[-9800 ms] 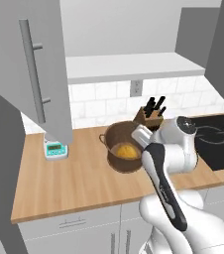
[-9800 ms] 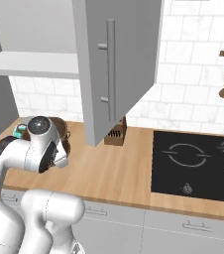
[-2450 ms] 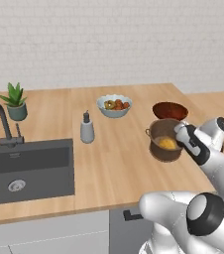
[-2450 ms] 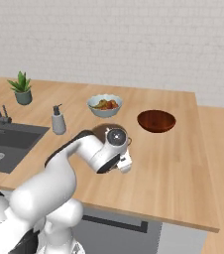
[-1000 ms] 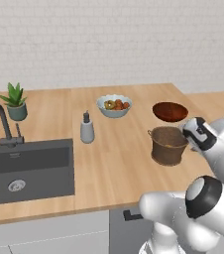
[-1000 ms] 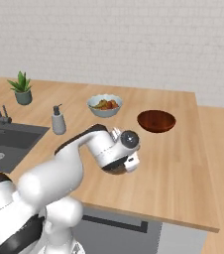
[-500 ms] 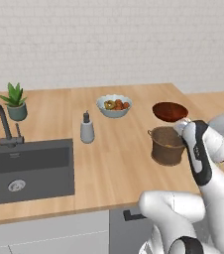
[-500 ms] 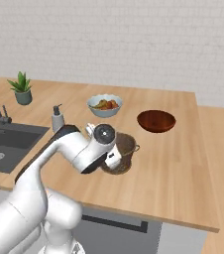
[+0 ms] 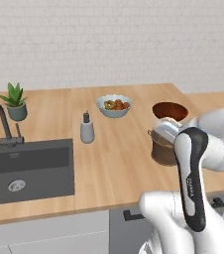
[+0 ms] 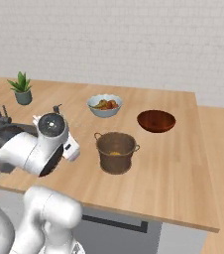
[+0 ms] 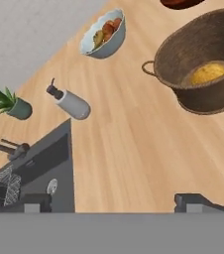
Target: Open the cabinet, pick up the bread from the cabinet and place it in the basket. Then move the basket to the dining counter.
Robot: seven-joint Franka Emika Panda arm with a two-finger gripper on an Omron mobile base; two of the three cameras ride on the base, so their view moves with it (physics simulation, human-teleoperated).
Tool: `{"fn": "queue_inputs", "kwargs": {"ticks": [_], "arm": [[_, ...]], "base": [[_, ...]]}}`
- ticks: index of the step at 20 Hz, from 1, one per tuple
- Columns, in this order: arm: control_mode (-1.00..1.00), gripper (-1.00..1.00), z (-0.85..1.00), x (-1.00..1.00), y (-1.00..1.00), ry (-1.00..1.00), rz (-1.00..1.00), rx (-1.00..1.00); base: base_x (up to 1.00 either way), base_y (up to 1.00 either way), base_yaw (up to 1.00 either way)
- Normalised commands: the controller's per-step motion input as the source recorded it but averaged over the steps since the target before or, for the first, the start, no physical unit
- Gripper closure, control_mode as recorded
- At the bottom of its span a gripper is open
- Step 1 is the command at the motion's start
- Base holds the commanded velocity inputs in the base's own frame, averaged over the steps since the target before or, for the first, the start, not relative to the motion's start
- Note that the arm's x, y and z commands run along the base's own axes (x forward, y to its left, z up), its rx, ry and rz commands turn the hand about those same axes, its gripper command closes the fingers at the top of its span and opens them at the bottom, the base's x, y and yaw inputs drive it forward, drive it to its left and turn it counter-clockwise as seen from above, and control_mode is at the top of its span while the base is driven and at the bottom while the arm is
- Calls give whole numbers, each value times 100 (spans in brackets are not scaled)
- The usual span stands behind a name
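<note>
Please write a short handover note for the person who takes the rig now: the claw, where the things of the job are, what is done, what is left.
Claw: open, holding nothing, away from the basket.
Basket: upright on the dining counter, between the fruit bowl and the counter's front edge, near the dark wooden bowl.
Bread: inside the basket.
Done: bread in basket, basket on the counter by the sink.
Left: apparently nothing; just pull the arm clear.

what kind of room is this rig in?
A kitchen, rendered in simulation by the look of it. Wooden counter with a dark inset sink and black tap, a soap dispenser beside it, and a fruit bowl near the white brick wall.
</note>
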Motion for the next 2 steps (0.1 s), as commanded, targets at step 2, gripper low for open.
{"fn": "queue_inputs", "kwargs": {"ticks": [2], "arm": [[-100,-100,84,-90,67,-11,34,8]], "base": [[0,0,0]]}}
